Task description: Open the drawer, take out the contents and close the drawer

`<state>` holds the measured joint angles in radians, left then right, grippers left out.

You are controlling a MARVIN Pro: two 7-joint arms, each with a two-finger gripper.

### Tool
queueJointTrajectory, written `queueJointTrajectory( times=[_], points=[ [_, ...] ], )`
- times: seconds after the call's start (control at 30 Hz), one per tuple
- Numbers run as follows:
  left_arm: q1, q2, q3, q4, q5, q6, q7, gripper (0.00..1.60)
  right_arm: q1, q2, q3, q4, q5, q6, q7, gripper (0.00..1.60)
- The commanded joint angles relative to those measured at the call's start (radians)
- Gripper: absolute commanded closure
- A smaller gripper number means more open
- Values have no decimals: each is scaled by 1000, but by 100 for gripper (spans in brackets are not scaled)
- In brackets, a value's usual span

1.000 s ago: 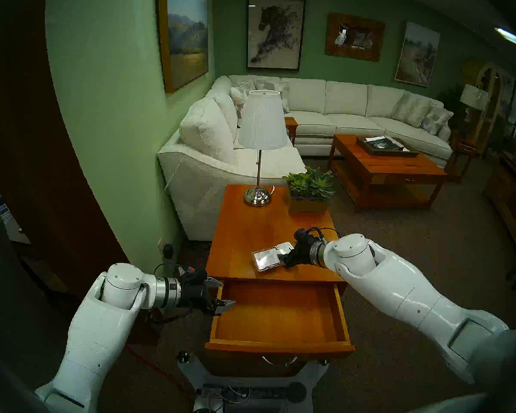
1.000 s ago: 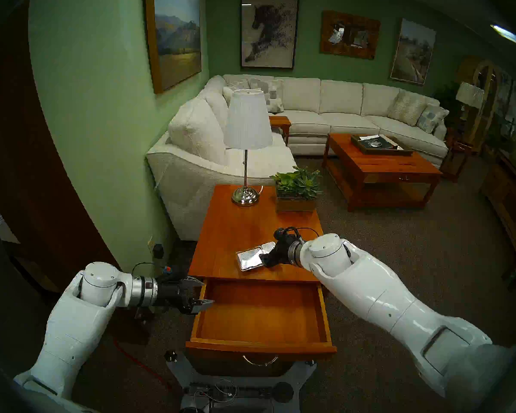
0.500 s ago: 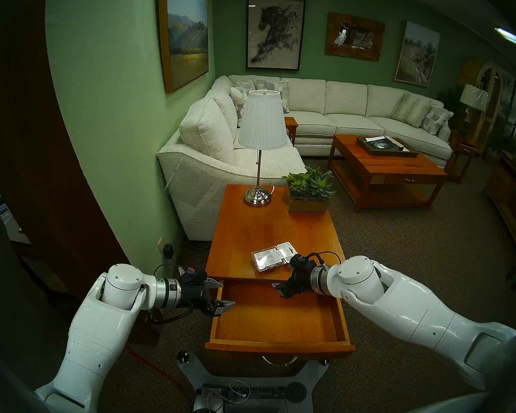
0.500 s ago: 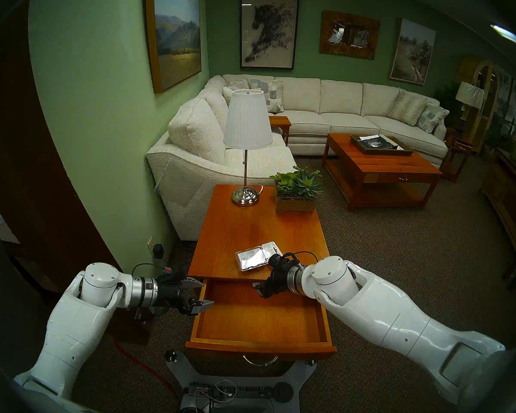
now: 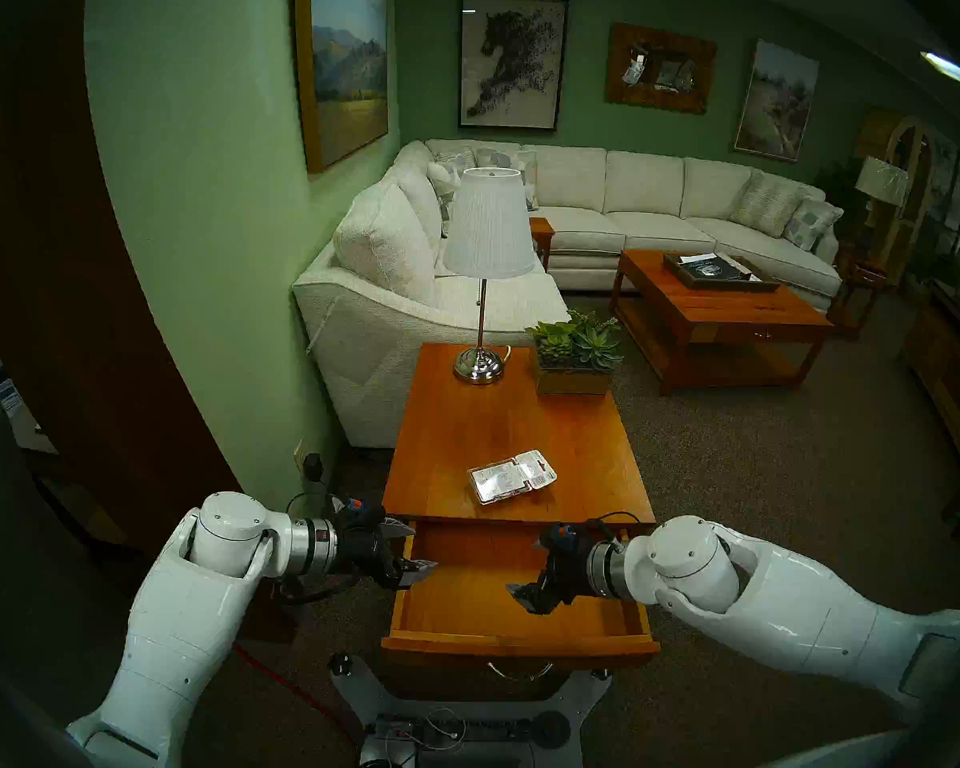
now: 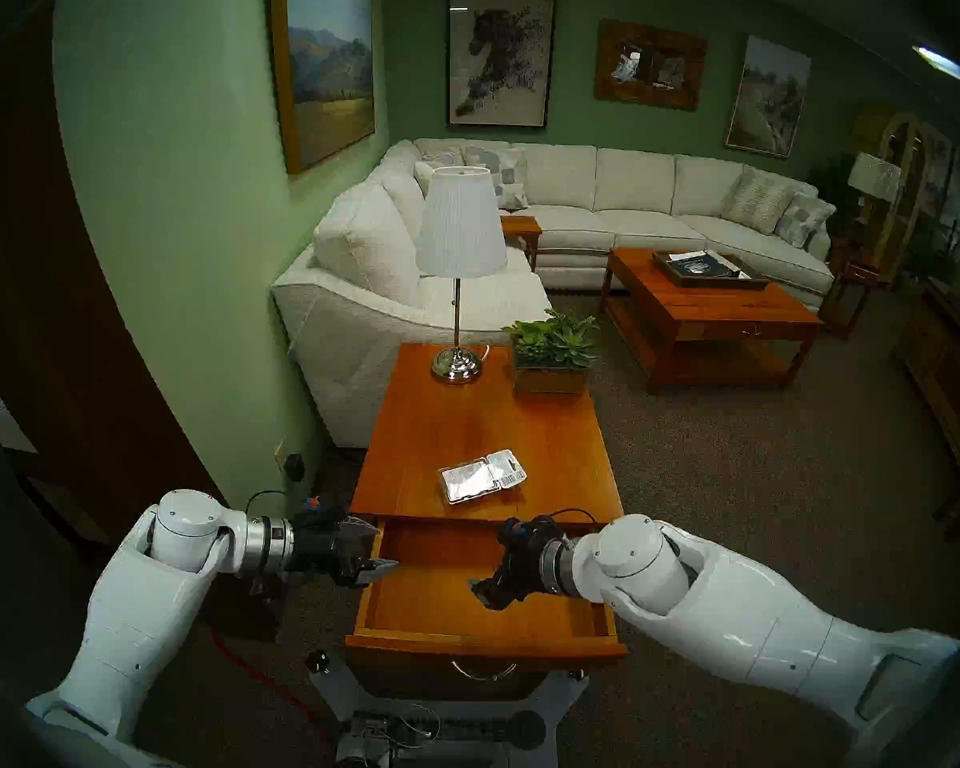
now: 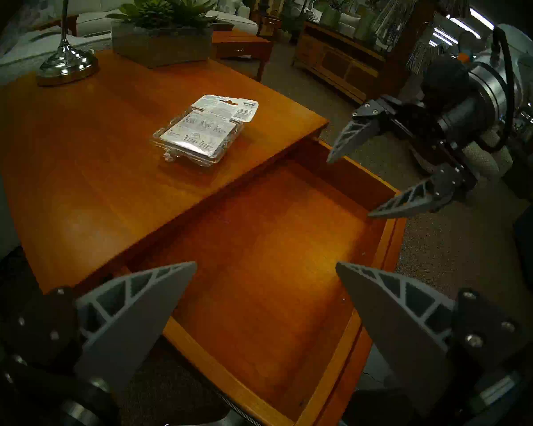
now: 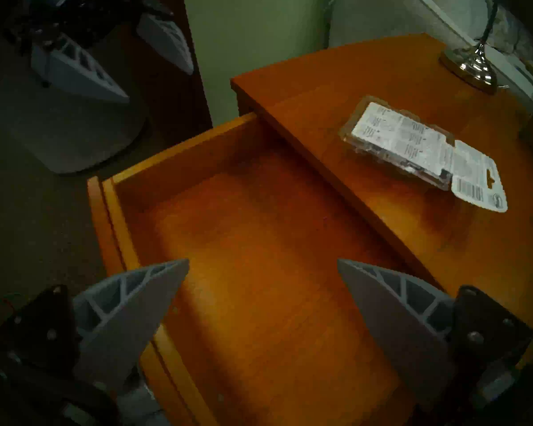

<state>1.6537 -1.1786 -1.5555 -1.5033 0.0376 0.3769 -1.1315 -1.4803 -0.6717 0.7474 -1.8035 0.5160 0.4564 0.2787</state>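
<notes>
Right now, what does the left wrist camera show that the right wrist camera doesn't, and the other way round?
Only the left wrist view shows the succulent planter, the right gripper with open fingers over the drawer's far side, and a cabinet beyond.

Only the right wrist view shows the green wall and the left gripper, open beside the drawer.

Both show the empty open drawer, the blister pack on the tabletop, and the lamp base.

A blister pack lies flat on the tabletop, near the lamp base and planter. The drawer stands open; both tools, left and right, gape empty over it.
</notes>
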Motion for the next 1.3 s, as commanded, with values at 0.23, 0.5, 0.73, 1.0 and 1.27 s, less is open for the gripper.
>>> queueJointTrajectory(
  times=[0.23,0.5,0.73,1.0,1.27],
  points=[
    [-23,-1,-7,-20,-5,-5,-2,0,-131,198,22,-205,23,-45,-5,0],
    [-24,-1,-8,-24,-5,-6,-4,0,-219,284,42,-297,44,-74,-41,0],
    [-24,-1,-10,-29,-7,-4,-7,0,-322,373,84,-390,68,-121,-159,0],
    [-22,-1,-13,-35,-8,3,-11,0,-412,423,111,-404,106,-233,-294,0],
    [-22,-1,-14,-38,-6,8,-13,0,-390,360,80,-354,87,-267,-330,0]
  ],
)
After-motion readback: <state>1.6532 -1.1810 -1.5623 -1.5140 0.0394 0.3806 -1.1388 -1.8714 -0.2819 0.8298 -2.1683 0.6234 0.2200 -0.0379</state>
